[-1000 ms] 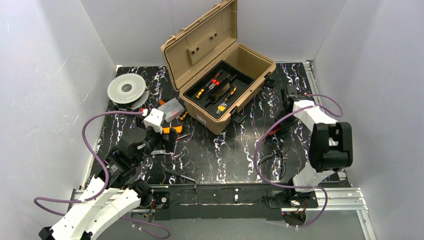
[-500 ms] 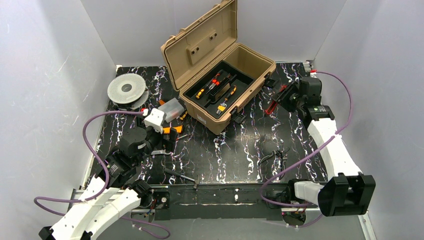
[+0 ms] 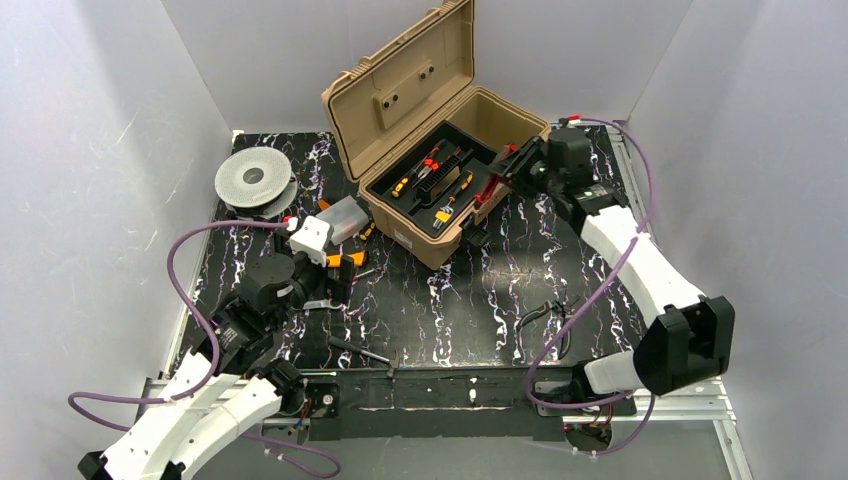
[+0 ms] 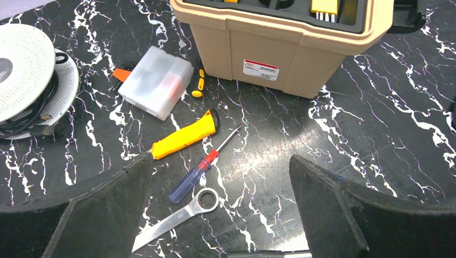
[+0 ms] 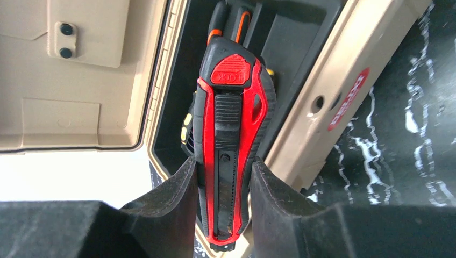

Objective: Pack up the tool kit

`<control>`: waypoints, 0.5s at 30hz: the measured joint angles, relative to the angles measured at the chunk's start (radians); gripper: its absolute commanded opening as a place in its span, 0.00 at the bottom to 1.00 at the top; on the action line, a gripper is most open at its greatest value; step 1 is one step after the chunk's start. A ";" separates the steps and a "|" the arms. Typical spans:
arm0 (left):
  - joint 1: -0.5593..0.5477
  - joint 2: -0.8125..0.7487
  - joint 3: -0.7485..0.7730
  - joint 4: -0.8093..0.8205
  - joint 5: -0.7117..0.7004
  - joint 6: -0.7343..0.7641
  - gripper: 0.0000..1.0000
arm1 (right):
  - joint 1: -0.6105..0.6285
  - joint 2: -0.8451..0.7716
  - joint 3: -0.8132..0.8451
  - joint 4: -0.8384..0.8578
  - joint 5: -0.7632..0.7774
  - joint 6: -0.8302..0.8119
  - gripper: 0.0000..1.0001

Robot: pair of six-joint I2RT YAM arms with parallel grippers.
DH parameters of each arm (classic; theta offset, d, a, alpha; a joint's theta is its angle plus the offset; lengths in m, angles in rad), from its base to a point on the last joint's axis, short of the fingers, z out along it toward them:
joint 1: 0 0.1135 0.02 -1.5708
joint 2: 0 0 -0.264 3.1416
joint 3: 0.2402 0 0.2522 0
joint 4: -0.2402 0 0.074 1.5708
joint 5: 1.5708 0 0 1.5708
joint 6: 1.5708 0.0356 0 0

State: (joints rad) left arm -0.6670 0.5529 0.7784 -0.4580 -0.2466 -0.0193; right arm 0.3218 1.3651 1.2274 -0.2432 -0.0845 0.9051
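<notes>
The tan toolbox (image 3: 425,238) is stood open at the far middle of the tabletop (image 3: 450,300), with its lid raised. Orange-black screwdrivers (image 3: 448,205) are seen lying in its black tray (image 3: 484,157). A red-and-black hand tool (image 5: 230,134) is clamped between the fingers of the right end effector (image 5: 223,164) and is held over the box's right rim, above the tray. The left end effector (image 4: 220,161) is spread wide with nothing held. It is poised above a yellow-handled tool (image 4: 183,135), a blue-handled screwdriver (image 4: 201,166) and a wrench (image 4: 177,217), near the small clear box (image 4: 156,81).

Toolbox (image 4: 271,51) top outside left wrist view
</notes>
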 measured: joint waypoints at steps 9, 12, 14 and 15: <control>0.000 -0.001 0.000 0.000 0.000 0.000 0.98 | 0.168 0.148 0.082 0.001 0.211 0.191 0.56; 0.000 -0.003 0.000 0.000 0.000 0.000 0.98 | 0.190 0.189 0.120 -0.001 0.242 0.217 0.74; 0.000 -0.006 0.000 0.000 0.000 0.000 0.98 | 0.196 0.206 0.139 -0.011 0.253 0.235 0.77; 0.000 -0.008 0.000 0.000 0.000 0.000 0.98 | 0.197 0.209 0.145 -0.018 0.258 0.243 0.79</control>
State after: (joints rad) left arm -0.6670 0.5453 0.7784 -0.4583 -0.2466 -0.0193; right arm 0.5190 1.5738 1.3724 -0.2615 0.1738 1.1477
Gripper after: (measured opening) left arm 0.981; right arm 0.751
